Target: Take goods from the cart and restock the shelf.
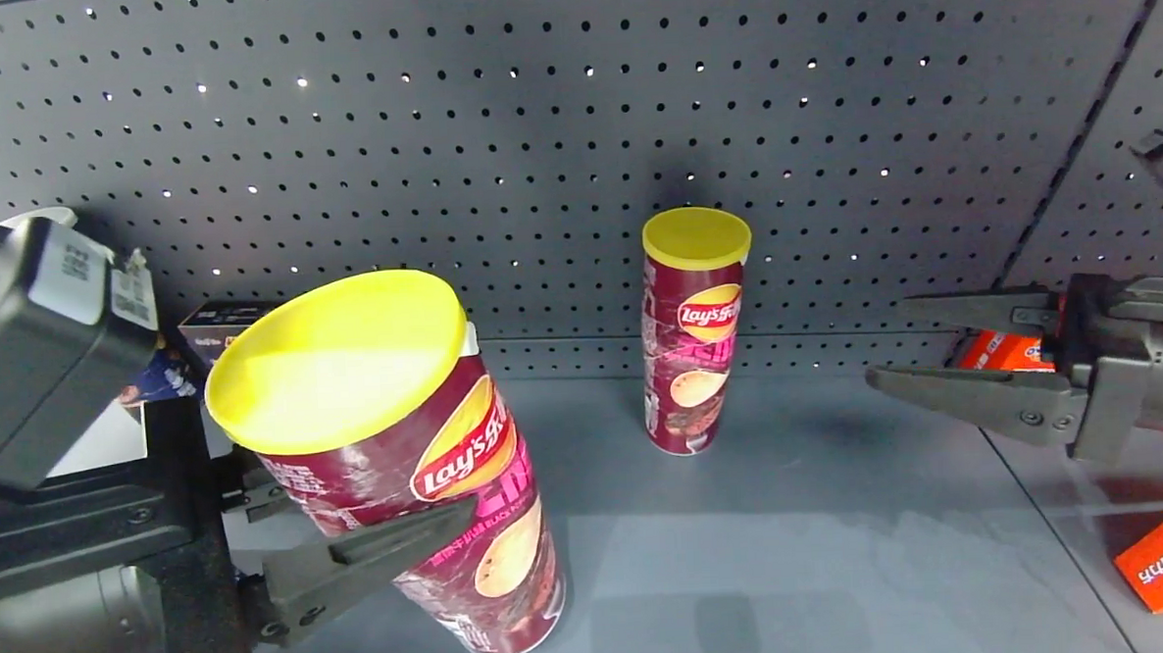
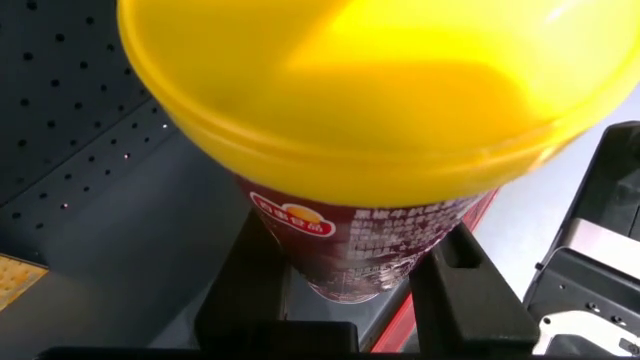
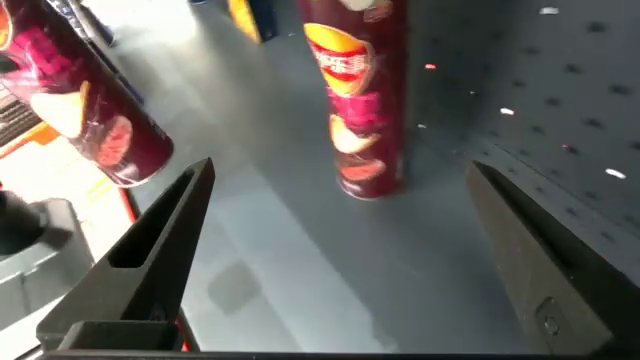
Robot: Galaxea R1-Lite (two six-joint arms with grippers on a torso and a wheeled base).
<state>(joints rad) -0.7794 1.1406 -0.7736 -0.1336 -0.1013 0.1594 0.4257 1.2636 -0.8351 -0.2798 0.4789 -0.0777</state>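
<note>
**Second chip can going onto the shelf**

The left gripper (image 1: 384, 517) is clamped around the body of a yellow-lidded chip can (image 1: 390, 443), which leans at a tilt over the front of the grey shelf deck (image 1: 827, 551). Whether its base touches the deck cannot be told. A matching can (image 1: 692, 341) stands upright near the pegboard back panel (image 1: 533, 122). The right gripper (image 1: 886, 341) hangs empty off to the right, fingers apart. This looks like the placing step. Next, the can probably needs righting and seating flat before release.

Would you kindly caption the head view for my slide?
Left end effector grips a tilted chip can; second can stands upright behind.
</note>
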